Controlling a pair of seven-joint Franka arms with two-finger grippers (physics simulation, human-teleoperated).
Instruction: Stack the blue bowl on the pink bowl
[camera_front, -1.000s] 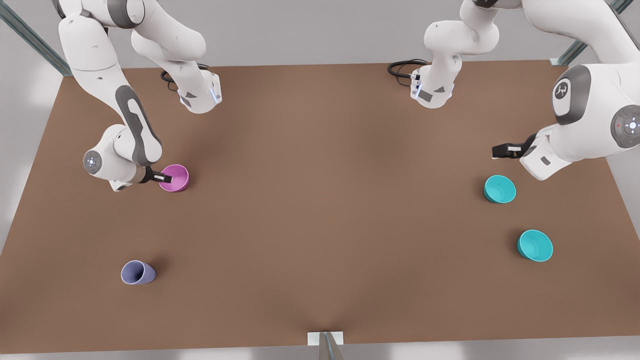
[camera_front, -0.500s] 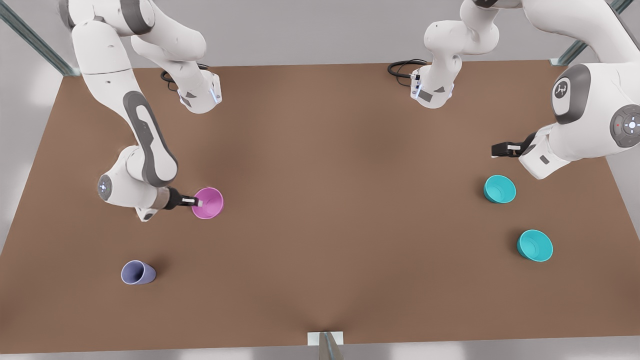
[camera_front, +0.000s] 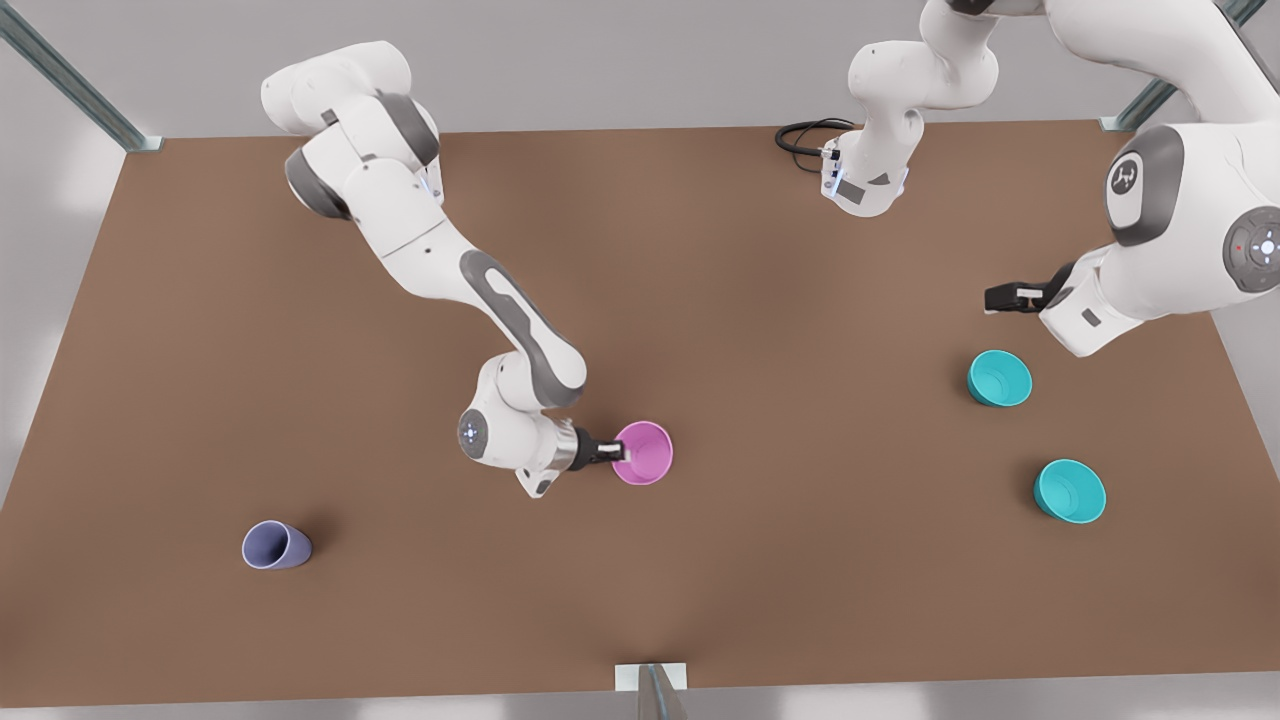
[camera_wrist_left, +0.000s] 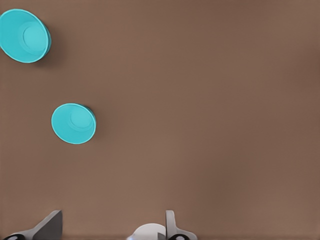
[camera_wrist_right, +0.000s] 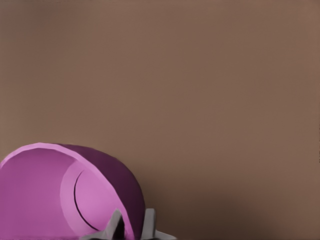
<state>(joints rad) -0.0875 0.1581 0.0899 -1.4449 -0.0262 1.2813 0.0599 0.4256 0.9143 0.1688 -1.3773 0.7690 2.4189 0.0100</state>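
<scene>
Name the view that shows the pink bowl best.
The front view: the whole pink bowl shows there, mid-table, its rim pinched by the right gripper. The right wrist view shows part of its inside and wall close up, with the fingers on the rim.

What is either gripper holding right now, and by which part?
The right gripper holds the pink bowl by its rim, one finger inside the wall and one outside. The left gripper, open, waits empty near the blue bowl.

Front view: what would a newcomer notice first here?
The right hand, near the table's middle, pinches the rim of the pink bowl. At the front view's right, the left hand hangs open beside the blue bowl, a second teal bowl nearer the camera.
</scene>
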